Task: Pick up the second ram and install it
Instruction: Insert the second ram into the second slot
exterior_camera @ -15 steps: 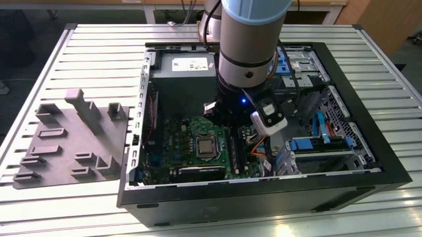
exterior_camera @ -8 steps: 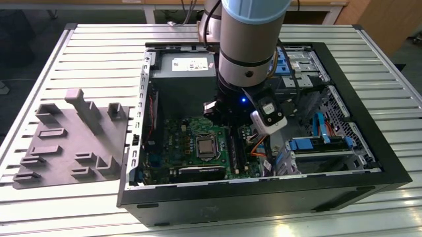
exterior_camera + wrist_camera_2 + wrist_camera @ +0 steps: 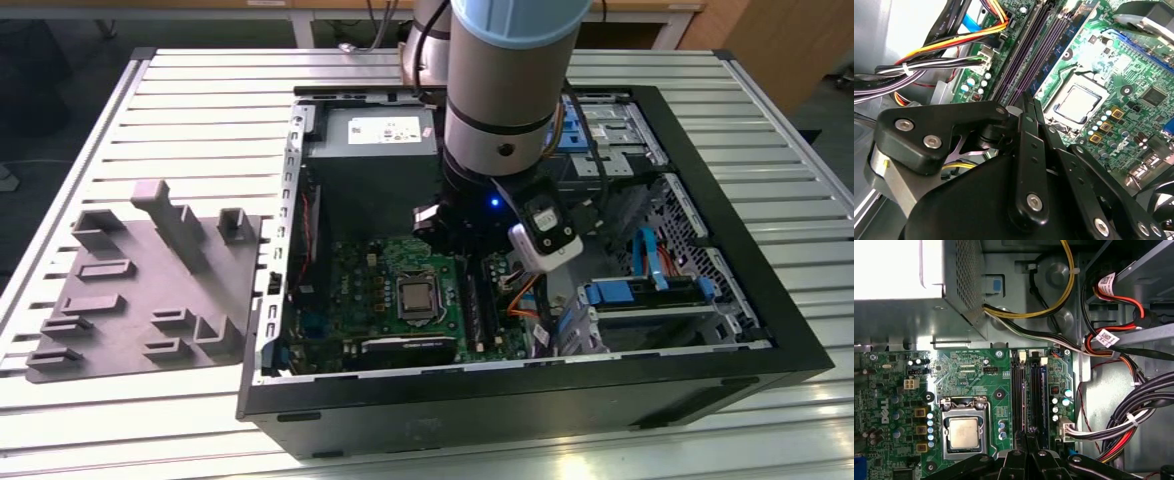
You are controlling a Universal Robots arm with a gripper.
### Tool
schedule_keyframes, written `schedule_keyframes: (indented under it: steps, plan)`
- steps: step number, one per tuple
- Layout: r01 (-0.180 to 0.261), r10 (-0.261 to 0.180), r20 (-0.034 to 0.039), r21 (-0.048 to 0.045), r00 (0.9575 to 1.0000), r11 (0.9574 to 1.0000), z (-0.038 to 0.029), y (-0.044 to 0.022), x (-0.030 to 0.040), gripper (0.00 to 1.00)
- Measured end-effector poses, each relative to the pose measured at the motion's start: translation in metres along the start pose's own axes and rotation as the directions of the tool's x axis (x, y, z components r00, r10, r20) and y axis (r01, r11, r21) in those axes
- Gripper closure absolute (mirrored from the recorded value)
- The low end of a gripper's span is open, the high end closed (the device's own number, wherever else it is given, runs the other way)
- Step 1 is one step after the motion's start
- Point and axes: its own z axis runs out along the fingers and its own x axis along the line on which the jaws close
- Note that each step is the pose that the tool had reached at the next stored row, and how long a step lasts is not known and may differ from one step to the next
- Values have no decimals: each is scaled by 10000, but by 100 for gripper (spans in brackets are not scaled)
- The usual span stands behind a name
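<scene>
**A:** Where is the pincer?

**B:** In the exterior view the arm (image 3: 514,90) reaches down into the open computer case (image 3: 534,400), which lies on the slatted surface (image 3: 200,90). The pincer (image 3: 457,245) hangs low over the motherboard (image 3: 400,300), and the arm's own bulk hides its tips.

**A:** Is it open or closed?

**B:** Closed, as far as I can see. In the second wrist view the fingers (image 3: 1029,150) run together to a narrow point at the pincer (image 3: 1026,97) tips. In the first wrist view the pincer (image 3: 1026,432) is cut off by the picture's edge, with its tips right at the end of the memory slots (image 3: 1016,395).

**A:** And the second ram?

**B:** I cannot pick it out for certain. A slim dark stick (image 3: 1043,395) stands on edge in the slot nearest the cables (image 3: 1134,410), just beside the tips. I cannot tell whether that is the second ram. I also cannot tell whether anything thin is pinched between the fingers.

**A:** What about the grey fixture plate?

**B:** The grey fixture plate (image 3: 134,290) lies on the surface at the exterior view's left, well apart from the pincer.
</scene>
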Motion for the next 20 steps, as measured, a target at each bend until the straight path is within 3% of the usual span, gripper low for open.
schedule_keyframes:
  steps: [12,20]
  plan:
    - [-1,1,0,-5,10000,10000,25,18,-1,89]
    - [3,-3,-1,-5,10000,10000,28,28,-47,89]
